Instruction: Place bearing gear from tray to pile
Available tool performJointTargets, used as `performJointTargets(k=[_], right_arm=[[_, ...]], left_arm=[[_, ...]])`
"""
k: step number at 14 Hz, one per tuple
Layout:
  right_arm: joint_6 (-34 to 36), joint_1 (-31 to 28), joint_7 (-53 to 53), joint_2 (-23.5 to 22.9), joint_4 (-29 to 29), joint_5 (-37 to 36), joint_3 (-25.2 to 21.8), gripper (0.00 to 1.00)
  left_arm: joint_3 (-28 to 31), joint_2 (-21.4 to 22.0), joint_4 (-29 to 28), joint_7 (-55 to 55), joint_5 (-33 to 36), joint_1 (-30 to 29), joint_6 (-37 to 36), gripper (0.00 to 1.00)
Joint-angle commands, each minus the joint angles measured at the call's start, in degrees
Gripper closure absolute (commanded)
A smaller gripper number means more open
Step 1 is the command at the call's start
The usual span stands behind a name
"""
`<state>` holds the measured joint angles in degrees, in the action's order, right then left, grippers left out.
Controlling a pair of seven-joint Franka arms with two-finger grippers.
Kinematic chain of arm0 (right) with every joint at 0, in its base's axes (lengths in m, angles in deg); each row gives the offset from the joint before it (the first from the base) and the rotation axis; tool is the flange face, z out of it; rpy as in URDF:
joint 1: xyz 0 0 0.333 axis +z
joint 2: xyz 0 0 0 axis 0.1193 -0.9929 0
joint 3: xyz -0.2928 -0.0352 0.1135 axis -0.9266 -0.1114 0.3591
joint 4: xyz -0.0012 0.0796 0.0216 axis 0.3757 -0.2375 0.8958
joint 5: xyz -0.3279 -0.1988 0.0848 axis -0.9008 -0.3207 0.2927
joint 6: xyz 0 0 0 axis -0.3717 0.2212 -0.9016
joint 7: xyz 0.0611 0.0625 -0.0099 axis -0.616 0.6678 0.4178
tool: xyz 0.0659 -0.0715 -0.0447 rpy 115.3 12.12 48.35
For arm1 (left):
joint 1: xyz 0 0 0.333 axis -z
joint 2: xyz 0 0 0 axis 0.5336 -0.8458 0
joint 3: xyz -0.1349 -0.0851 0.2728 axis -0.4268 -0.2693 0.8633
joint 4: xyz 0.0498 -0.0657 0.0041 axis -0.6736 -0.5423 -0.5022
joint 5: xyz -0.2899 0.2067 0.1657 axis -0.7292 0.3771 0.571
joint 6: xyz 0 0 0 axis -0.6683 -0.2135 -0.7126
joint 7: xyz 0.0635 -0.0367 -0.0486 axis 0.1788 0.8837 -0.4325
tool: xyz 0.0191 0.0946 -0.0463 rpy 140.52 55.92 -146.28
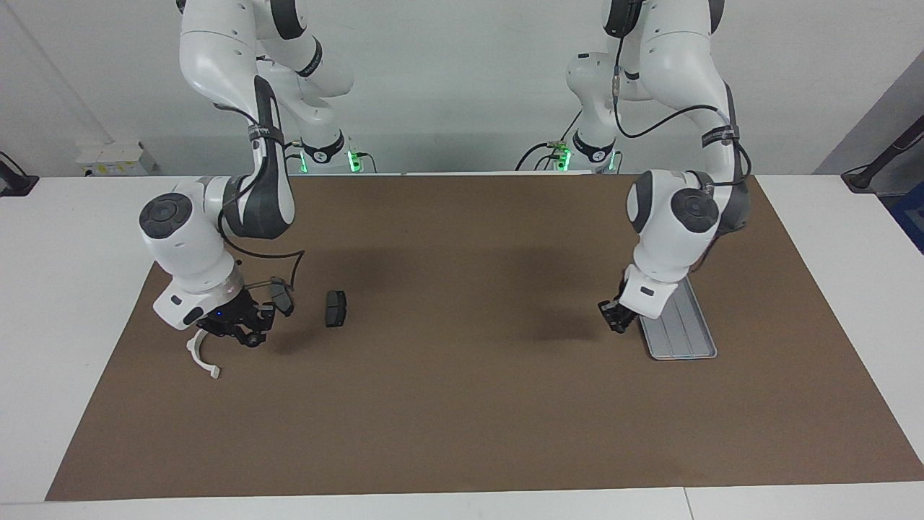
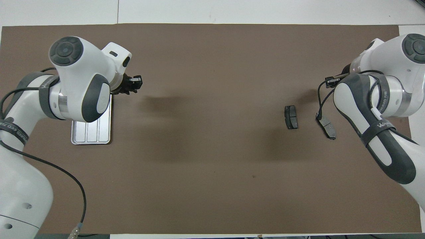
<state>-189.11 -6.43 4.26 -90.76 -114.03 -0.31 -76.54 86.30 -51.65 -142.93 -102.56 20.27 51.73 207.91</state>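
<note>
The bearing gear cannot be told apart from the dark fingertips of the left claw (image 1: 617, 318), so its long axis and the way it points cannot be read. That claw is partly closed, fingertips a little apart, and hangs over the brown mat (image 1: 462, 404), just beside the long edge of the tray (image 1: 682, 339) that faces the right arm's end of the table (image 1: 72, 289). Whether it grips anything I cannot tell.

There is one tray, silver-grey, toward the left arm's end of the table. Its long axis runs from the robots' edge toward the table's outer edge, slightly slanted. Its lengthwise ridges divide the floor into three lanes, and the left arm covers the farther part of it in the overhead view.

The pile lies toward the right arm's end: two dark grey pads and one white half-ring bracket (image 1: 202, 357). The pad nearer the table's middle (image 1: 336, 308) lies in the open. The other pad (image 1: 283, 297) sits just beside the right claw (image 1: 245, 331). That claw hangs low over the mat between this pad and the bracket, hiding the bracket's upper end. I cannot tell whether it is clenched or released.

A black strap (image 2: 382, 127) on the right arm carries white letters beginning "WAN"; the rest I cannot read.
</note>
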Motion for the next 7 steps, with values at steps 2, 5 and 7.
performJointTargets(k=[2,5,7], right_arm=[[-1.8,-0.4,0.4,-0.6,-1.1,-0.1,0.6,1.0],[-5.3,-0.6,1.3,-1.3,-2.6,-0.1,0.6,1.0],[-5.8,-1.3,1.7,-1.9,-2.6,-0.1,0.6,1.0]], left_arm=[[1.3,-2.1,5.3,-13.2,-0.5,10.2,-4.7,1.0],[1.1,-2.2,4.8,-22.3,-0.7,17.8,-3.4,1.0],[1.3,-5.0,5.5,-24.4,-2.9,21.0,-1.4,1.0]])
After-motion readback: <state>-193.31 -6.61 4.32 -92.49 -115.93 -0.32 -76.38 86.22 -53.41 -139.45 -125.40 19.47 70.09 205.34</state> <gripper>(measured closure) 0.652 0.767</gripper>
